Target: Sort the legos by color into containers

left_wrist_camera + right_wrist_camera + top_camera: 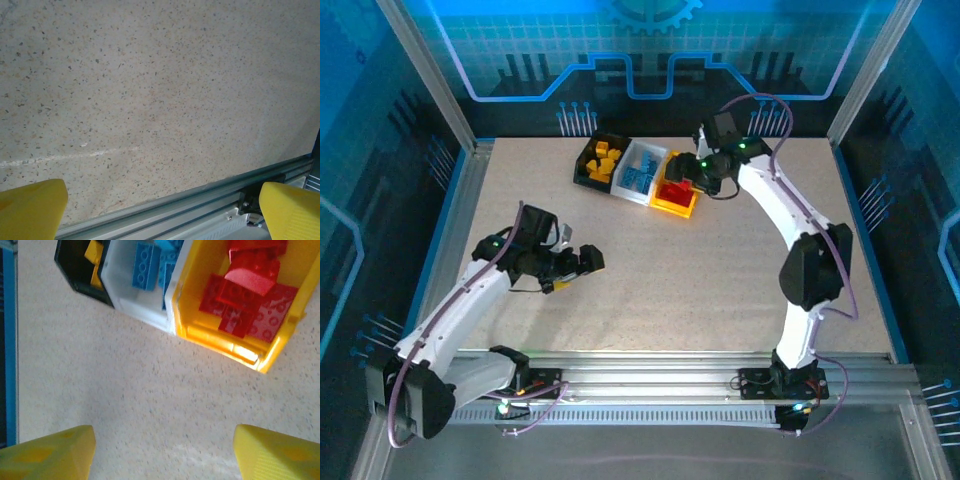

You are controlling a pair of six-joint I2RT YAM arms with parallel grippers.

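last step, seemingly: red bricks (245,295) lie in the yellow bin (220,342), blue bricks (146,265) in the white bin (140,312). right fingers (47,455) and left fingers (30,205) gape empty; next, scan the bench (150,100) for strays.

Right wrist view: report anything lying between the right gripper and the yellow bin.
Nothing visible does. Bare table separates the open right gripper from the yellow bin, which holds red legos.

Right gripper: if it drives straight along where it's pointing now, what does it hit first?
Most likely bare table. In the right wrist view the right gripper, jaws open and empty, aims just short of the yellow bin. Depth is unclear, so that bin's near wall could come first.
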